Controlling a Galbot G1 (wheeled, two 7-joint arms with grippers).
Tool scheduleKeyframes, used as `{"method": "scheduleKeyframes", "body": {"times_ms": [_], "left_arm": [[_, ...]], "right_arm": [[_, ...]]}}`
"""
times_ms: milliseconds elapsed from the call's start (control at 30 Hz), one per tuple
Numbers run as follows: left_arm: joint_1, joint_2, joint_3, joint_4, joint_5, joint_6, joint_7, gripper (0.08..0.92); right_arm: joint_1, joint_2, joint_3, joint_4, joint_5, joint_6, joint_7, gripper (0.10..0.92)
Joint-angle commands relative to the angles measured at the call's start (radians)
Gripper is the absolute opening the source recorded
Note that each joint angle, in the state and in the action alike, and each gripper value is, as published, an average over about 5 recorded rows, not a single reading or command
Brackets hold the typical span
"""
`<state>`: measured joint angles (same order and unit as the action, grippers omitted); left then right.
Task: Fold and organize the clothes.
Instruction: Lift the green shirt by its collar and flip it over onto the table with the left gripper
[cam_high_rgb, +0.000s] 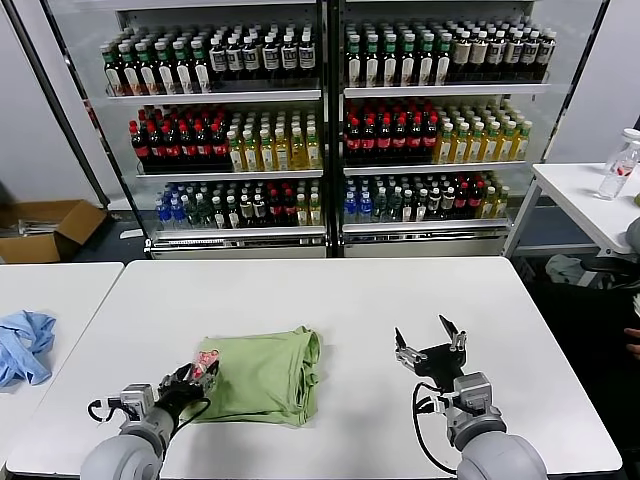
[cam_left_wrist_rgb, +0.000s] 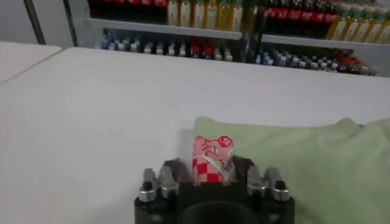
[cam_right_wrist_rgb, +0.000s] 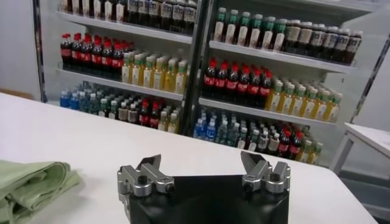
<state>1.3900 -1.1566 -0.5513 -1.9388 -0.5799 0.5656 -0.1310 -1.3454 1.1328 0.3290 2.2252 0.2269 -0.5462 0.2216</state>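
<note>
The clothes are one light green shirt (cam_high_rgb: 265, 375), folded into a rough rectangle on the white table (cam_high_rgb: 330, 300) in front of me. The left end of the shirt carries a red-and-white checkered graphic (cam_left_wrist_rgb: 210, 159), and this corner stands up between the fingers of my left gripper (cam_high_rgb: 200, 375) (cam_left_wrist_rgb: 210, 169), which is shut on it. The rest of the green shirt (cam_left_wrist_rgb: 304, 164) lies flat beyond that. My right gripper (cam_high_rgb: 430, 342) (cam_right_wrist_rgb: 204, 167) hovers open over bare table to the right of the shirt, holding nothing. An edge of the shirt (cam_right_wrist_rgb: 30, 182) shows in the right wrist view.
A crumpled light blue garment (cam_high_rgb: 22, 345) lies on a separate table at the left. Shelves of bottles (cam_high_rgb: 320, 120) stand behind the table. A cardboard box (cam_high_rgb: 45, 230) sits on the floor at the far left. A side table (cam_high_rgb: 590, 200) with a bottle (cam_high_rgb: 620, 165) is at the right.
</note>
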Motion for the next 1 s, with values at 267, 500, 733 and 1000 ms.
{"method": "scheduleKeyframes", "body": {"times_ms": [267,500,733,1000], "left_arm": [[-0.009,-0.005,0.002,0.014,-0.028,-0.003,0.008,0.317],[0.001,0.114,-0.155,-0.104,-0.099,0.006,0.018,0.128],[0.105,0.328,-0.574,-0.108,-0.250,0.014,0.062,0.102],[0.126,0.344,-0.493,-0.243,-0.313,0.015,0.027,0.102]], "right_arm": [[-0.001,0.001,0.001,0.002,-0.001,0.001,0.000,0.823],[0.003,-0.001,0.006,0.009,0.001,0.001,-0.001,0.823],[0.022,0.003,0.006,0.009,0.005,0.006,-0.005,0.823],[0.032,0.012,0.012,0.004,0.006,0.020,-0.009,0.822]]}}
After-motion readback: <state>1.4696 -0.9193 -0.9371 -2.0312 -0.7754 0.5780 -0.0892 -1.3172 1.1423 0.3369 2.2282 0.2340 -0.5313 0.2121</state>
